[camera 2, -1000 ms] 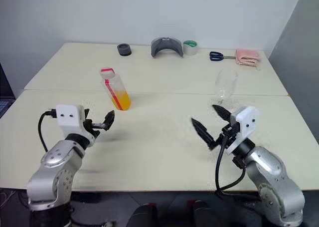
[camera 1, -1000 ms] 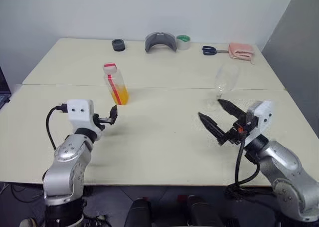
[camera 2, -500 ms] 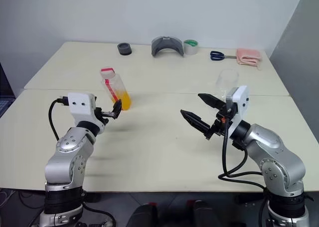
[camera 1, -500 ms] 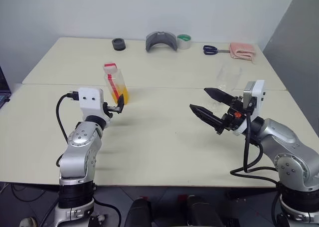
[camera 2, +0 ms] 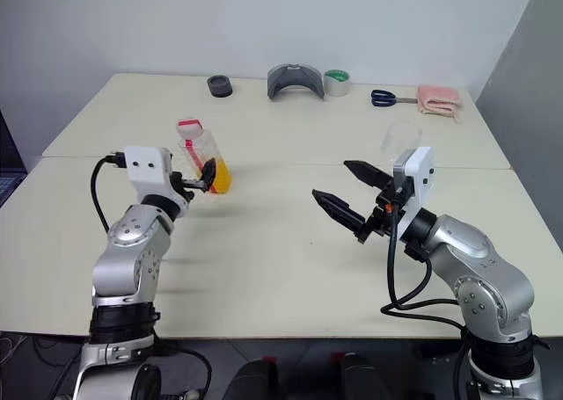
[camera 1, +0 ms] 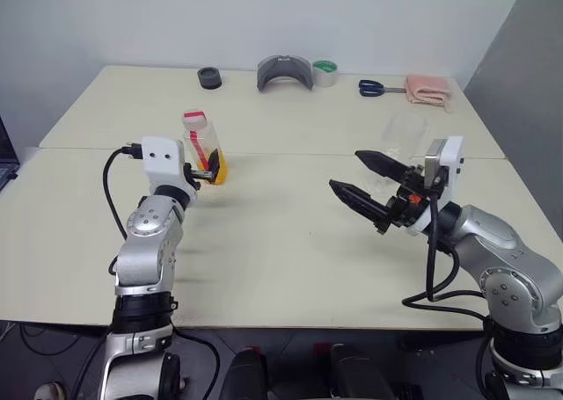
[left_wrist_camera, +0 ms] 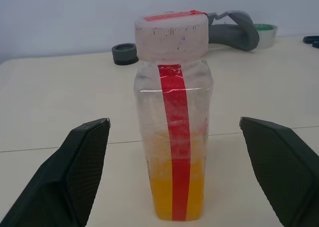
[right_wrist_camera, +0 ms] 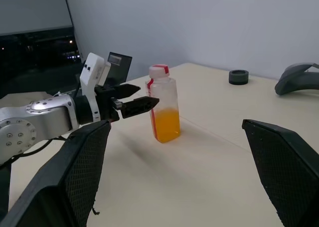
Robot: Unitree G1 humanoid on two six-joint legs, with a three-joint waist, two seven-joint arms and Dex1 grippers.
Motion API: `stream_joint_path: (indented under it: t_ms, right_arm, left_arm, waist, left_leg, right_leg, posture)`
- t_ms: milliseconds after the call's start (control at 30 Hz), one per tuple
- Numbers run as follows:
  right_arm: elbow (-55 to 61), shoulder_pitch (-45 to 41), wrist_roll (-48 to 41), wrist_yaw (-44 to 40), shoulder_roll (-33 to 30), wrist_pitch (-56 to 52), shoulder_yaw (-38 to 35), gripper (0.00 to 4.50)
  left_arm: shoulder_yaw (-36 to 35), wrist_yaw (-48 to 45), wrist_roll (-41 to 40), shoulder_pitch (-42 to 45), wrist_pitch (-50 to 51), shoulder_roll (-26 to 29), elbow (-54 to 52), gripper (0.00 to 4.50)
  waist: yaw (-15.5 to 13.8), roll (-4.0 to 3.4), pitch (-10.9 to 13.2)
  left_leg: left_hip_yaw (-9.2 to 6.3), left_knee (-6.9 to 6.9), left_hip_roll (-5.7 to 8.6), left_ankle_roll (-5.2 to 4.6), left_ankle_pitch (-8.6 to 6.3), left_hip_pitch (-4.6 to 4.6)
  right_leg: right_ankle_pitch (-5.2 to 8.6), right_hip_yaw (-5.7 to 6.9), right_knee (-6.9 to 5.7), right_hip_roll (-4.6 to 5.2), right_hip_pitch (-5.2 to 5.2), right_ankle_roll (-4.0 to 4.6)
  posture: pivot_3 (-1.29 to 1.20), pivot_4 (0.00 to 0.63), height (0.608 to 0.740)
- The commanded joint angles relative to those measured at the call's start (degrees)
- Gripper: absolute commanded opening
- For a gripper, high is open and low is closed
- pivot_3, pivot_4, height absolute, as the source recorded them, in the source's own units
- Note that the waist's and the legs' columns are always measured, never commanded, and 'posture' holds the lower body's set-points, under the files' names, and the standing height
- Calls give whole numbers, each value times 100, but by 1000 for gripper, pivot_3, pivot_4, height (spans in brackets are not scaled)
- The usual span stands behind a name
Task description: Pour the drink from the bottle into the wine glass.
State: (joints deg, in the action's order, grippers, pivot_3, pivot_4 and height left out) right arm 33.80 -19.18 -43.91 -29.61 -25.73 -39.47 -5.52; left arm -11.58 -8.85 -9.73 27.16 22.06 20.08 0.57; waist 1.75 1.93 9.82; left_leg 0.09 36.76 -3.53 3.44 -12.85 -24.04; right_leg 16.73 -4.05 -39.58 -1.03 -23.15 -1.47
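— How many on the bench (camera 1: 290, 242)?
— One bottle (camera 1: 203, 147), one wine glass (camera 1: 403, 136), two hands.
— And the bottle?
— Clear, white cap, red strip, orange drink (left_wrist_camera: 177, 197) low down. Standing just past the left hand (camera 1: 209, 168), fingers apart.
— Right hand (camera 1: 362, 187)?
— Wide apart too, near the glass.

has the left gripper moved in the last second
Yes. The open left gripper has advanced toward the small clear plastic bottle of orange drink, closing most of the gap; its fingers are now just short of it.
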Motion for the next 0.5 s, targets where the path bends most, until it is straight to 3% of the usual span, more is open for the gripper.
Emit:
stream_joint_path:
  t_ms: [33,500]
  right_arm:
    - [296,-83,-108,81,-55,37,-58,4500]
    - [440,-28,-100,289,-35,77,7,4500]
  left_arm:
    - [55,-130,72,266,-366,41,284,4488]
    - [20,-525,147,1342,-1676,75,2488,4488]
  waist:
    - [0,0,0]
    - [-2,0,0]
  left_leg:
    - [0,0,0,0,0,0]
    - [0,0,1,0,0,-4]
  right_leg:
    - [0,0,0,0,0,0]
    - [-1,3,1,0,-1,1]
  posture:
    - [0,150,740]
    - [0,150,740]
